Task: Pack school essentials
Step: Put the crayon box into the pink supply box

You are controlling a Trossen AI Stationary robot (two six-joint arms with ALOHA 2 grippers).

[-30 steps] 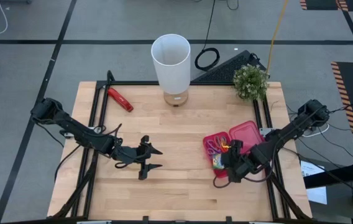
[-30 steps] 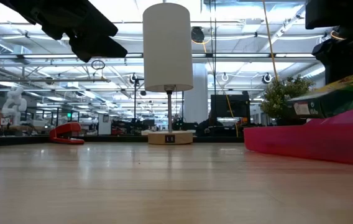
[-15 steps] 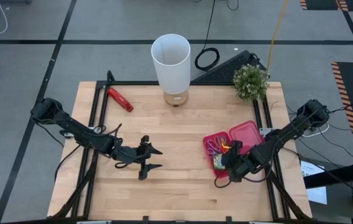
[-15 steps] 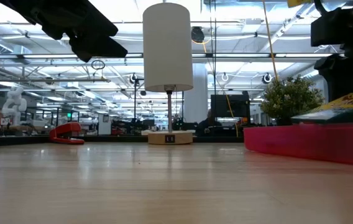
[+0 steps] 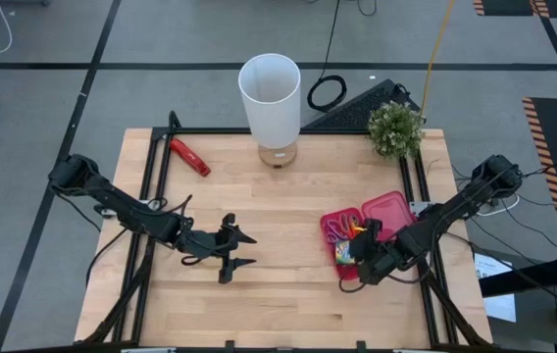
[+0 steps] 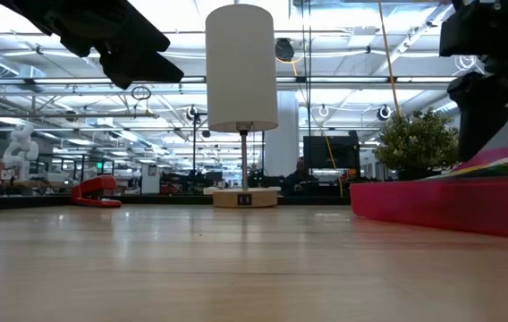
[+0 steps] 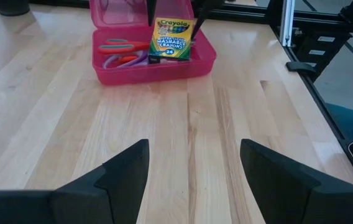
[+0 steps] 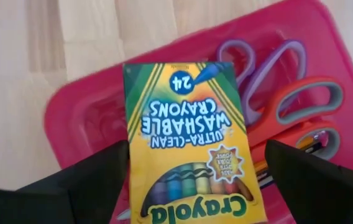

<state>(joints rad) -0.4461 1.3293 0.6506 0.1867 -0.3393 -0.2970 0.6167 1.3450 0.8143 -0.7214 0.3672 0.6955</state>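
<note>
Looking down from the high view, you have the right gripper [image 5: 365, 263] over the pink case [image 5: 343, 235] at 4 o'clock on the table; the left gripper [image 5: 240, 252] waits spread open near centre. Through the right wrist view, its fingers stand parted either side of the crayon box [image 8: 186, 143], apparently released. Lift straight up so you don't drag it. One crayon box, two scissors [image 8: 285, 106].

The yellow-green cardboard crayon box [image 8: 186, 146] now sits lower than a second ago, tilted inside the pink translucent plastic case [image 7: 164, 66] at the table's right. The right gripper [image 5: 361, 251] has backed slightly off it, fingers spread apart on either side.
</note>
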